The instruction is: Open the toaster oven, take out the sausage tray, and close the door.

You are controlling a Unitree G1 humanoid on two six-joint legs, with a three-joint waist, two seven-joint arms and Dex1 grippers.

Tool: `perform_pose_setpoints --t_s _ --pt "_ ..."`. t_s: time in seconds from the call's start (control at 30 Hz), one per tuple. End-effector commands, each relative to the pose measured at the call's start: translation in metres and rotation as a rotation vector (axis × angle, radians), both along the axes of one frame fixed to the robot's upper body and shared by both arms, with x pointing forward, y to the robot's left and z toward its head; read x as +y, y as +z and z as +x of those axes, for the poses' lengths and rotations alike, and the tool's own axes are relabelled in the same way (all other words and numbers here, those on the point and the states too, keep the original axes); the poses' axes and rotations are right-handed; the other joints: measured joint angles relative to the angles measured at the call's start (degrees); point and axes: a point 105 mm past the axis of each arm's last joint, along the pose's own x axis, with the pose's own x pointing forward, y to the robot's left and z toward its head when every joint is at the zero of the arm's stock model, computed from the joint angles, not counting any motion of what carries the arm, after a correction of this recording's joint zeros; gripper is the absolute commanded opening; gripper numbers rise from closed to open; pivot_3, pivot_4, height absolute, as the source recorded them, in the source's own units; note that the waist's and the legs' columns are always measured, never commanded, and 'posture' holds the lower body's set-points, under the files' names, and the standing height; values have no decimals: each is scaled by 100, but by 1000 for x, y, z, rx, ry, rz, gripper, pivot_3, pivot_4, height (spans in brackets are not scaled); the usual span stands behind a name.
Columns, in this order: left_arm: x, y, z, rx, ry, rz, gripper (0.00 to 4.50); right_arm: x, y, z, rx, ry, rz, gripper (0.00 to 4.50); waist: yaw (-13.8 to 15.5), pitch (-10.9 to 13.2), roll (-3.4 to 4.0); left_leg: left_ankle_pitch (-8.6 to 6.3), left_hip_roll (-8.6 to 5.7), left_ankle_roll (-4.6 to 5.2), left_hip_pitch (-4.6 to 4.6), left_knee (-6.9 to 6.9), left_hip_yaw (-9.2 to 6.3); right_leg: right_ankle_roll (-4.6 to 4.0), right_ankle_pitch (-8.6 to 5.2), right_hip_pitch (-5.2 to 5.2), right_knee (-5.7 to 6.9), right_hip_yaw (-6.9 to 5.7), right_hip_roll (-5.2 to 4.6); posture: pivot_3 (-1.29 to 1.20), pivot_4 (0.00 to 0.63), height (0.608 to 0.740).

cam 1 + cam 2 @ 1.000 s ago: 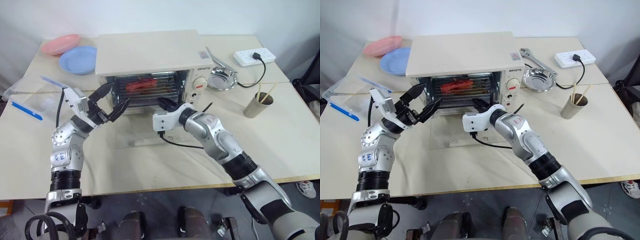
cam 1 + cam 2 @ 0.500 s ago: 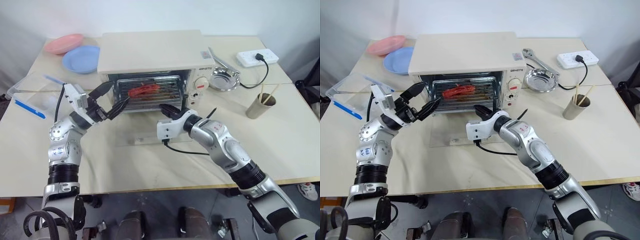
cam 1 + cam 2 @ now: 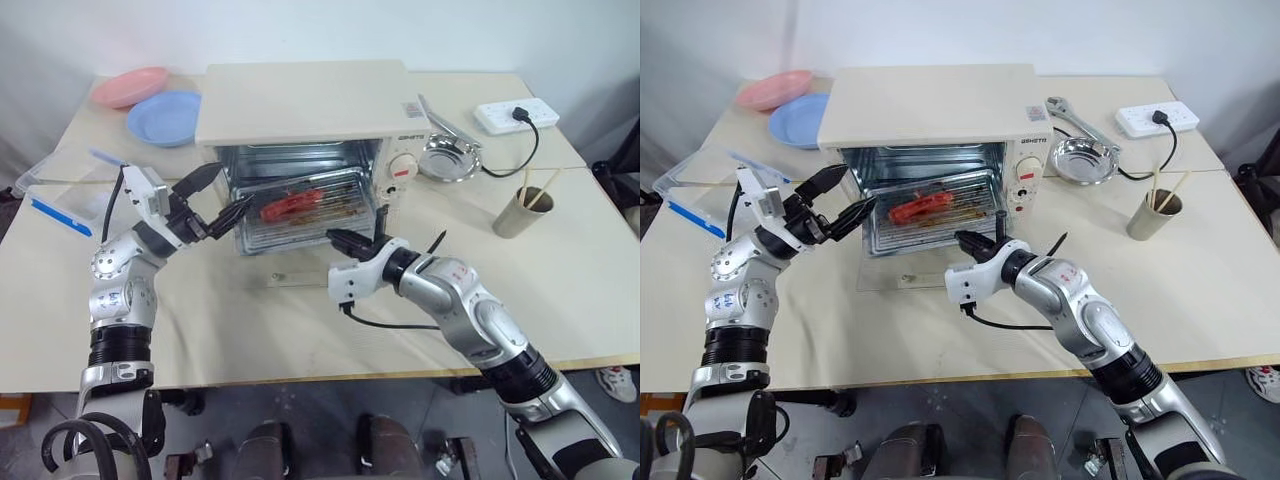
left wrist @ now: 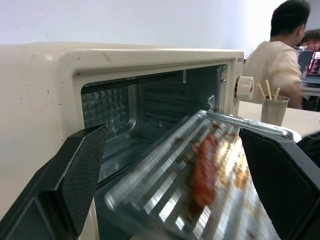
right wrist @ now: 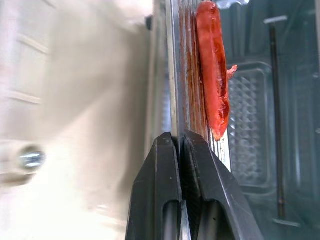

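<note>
The toaster oven (image 3: 300,105), a boxy cream-white appliance with a flat matte top, sat near the back of the pale worktop (image 3: 300,340). Its door (image 3: 902,275), a clear glass panel, lay folded down flat in front of the cavity, so the dimpled metal walls inside were in plain sight. Round knobs with red marks ran down the right side of its face.

The sausage tray (image 3: 305,212), shiny ribbed metal with rounded corners, stuck partway out of the opening, tilted a little, its front edge over the lowered door. One red, glossy sausage (image 3: 290,205) lay across the ribs, with brown residue around it.

The right gripper (image 3: 345,240) had its black fingers pressed together on the tray's front rim, pinching the thin metal lip near the right corner; the right wrist view showed the rim clamped between the two pads, with the sausage just beyond them. The left gripper (image 3: 218,192) hovered at the left side of the oven mouth with its textured black fingers spread wide, holding nothing and apart from the tray.

Beside the oven on the right sat a small round steel bowl (image 3: 447,158), a metal wrench (image 3: 1072,118), a white power strip (image 3: 515,112) with a black cord, and a metal cup (image 3: 522,210) holding wooden chopsticks. At the back left a pink plate (image 3: 128,86) and a blue plate (image 3: 162,103) overlapped, and a clear plastic box (image 3: 55,190) rested at the left edge.
</note>
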Motion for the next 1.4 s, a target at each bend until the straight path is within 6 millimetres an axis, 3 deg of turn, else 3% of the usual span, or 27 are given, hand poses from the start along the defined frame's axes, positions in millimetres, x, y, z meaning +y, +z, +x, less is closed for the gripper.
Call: perform_pose_setpoints --t_s 0.03,0.23,0.47,0.57,0.67,0.83,1.0,1.23,1.4 --pt "17 16 -6 -50 45 -10 4500 -2 20 -13 -57 42 36 21 0 0 0 0 0 0 0 0 0 0 0 0 1 0 0 0 150 740" --pt "23 7 -19 83 22 -9 4500 -5 24 -28 -76 95 63 21 -5 0 0 0 1 0 0 -2 -1 0 0 -1 0 0 0 0 150 740" --pt "29 10 -47 240 -52 -184 4500 -8 29 -33 -114 157 78 21 11 1 -1 -1 0 1 -1 -1 -11 0 0 4 -5 1 -2 0 150 740" --pt "29 -7 -50 415 -28 -146 4500 -8 29 -35 -118 182 84 21 6 2 -2 -1 1 0 0 -2 -25 0 0 5 -4 1 -1 0 150 740" --pt "28 -1 -60 415 -88 -253 4500 -8 29 -35 -116 204 84 21 8 2 -3 -1 0 1 3 -2 -30 0 0 5 -4 6 -2 0 150 740" --pt "15 -32 -65 765 -158 -273 4500 -6 28 -41 -109 264 72 21 10 2 -3 0 0 0 2 -1 -35 0 0 7 -4 5 -2 0 150 740" --pt "6 -36 -72 926 -245 -310 4500 -8 29 -41 -112 276 65 21 10 2 -3 0 0 0 3 -1 -40 0 0 7 -4 7 -1 0 150 740" --pt "10 -29 -67 981 -304 -467 4500 -9 32 -43 -120 301 59 21 11 2 -4 0 0 -1 5 -1 -45 -1 0 7 -3 9 -1 0 150 740" --pt "9 -35 -72 1028 -312 -478 4500 -11 33 -42 -127 303 55 21 10 1 -4 0 -1 -1 6 -1 -44 -1 0 7 -3 11 -2 0 150 740"
